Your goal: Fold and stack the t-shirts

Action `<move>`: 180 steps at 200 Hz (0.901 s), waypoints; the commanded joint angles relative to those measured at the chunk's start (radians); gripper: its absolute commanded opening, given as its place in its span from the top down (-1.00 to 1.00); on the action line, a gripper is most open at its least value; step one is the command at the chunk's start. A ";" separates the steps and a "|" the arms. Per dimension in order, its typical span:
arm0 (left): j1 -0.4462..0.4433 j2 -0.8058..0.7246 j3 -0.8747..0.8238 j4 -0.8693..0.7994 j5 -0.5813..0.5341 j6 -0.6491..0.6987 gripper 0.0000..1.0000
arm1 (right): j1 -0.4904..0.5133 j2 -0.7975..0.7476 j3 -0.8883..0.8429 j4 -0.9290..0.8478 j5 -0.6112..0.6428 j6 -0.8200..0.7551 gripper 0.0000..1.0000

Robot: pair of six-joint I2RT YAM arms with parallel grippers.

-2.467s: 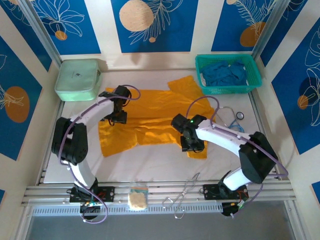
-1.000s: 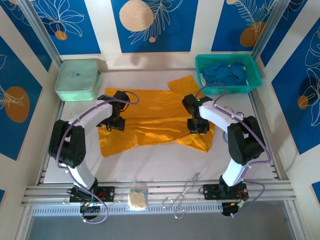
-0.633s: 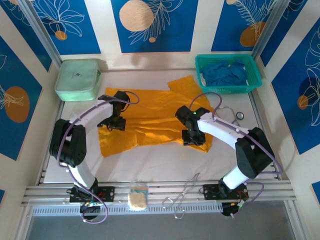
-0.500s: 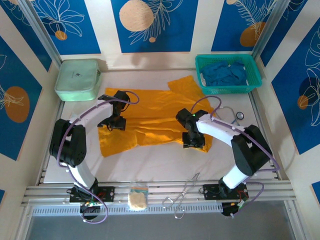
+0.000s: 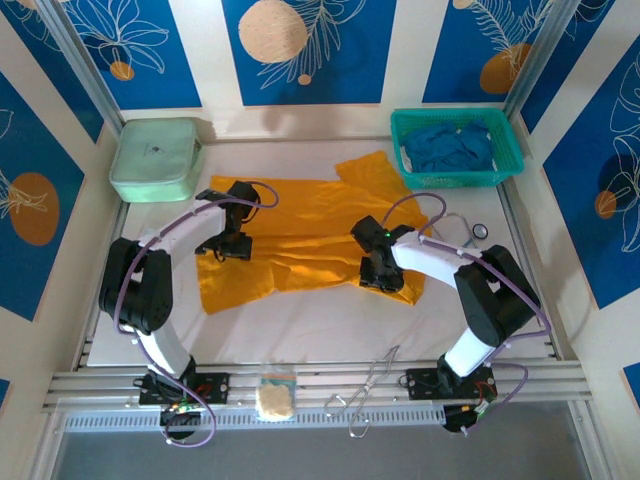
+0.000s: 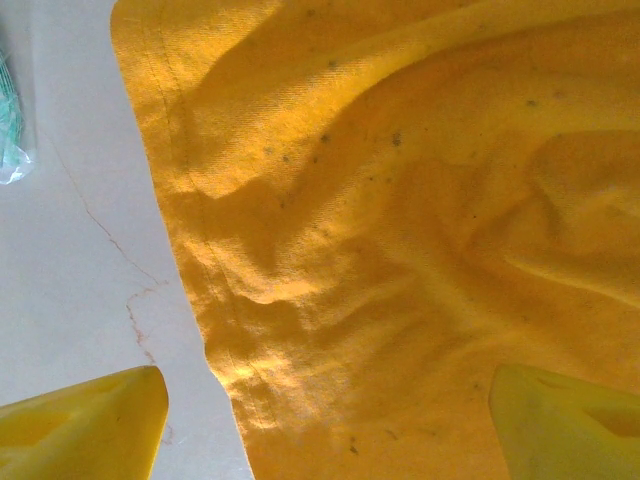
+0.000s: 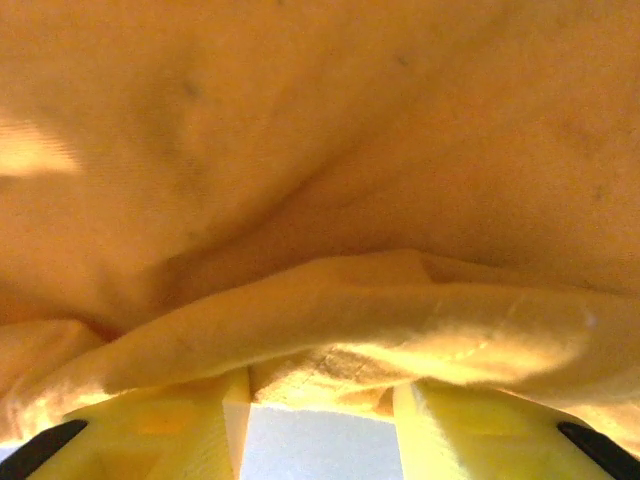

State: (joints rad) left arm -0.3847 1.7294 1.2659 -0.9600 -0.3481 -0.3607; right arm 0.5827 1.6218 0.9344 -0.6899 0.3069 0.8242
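Top external view: the mustard-orange t-shirt point(image 5: 300, 240) lies spread but rumpled across the middle of the table point(image 5: 330, 330), one sleeve reaching toward the far right corner. A ridge of cloth stands up along its near right hem. The right gripper point(image 5: 378, 278) sits there, fingers partly apart about that ridge — whether they pinch it I cannot tell. The left gripper point(image 5: 228, 250) hovers spread wide over the left hem, probably readying a grab. Deep blue t-shirts point(image 5: 445, 148) sit heaped in the teal basket point(image 5: 460, 180).
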 commanded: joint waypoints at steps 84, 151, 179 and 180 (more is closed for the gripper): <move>-0.011 -0.008 0.001 -0.011 0.000 -0.014 -0.68 | 0.000 -0.048 -0.026 0.002 0.010 0.046 0.90; -0.014 -0.017 0.003 -0.017 -0.005 -0.012 -0.68 | 0.081 -0.151 -0.002 -0.119 -0.008 0.104 0.97; -0.015 -0.021 0.003 -0.013 -0.006 -0.011 -0.68 | 0.140 -0.170 -0.018 -0.143 -0.038 0.207 1.00; -0.014 -0.021 0.003 -0.013 -0.006 -0.011 -0.68 | 0.143 -0.170 -0.019 -0.141 -0.039 0.212 1.00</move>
State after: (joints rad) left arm -0.3893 1.7294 1.2659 -0.9585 -0.3481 -0.3611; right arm 0.6807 1.4784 0.9142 -0.7677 0.3054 0.9226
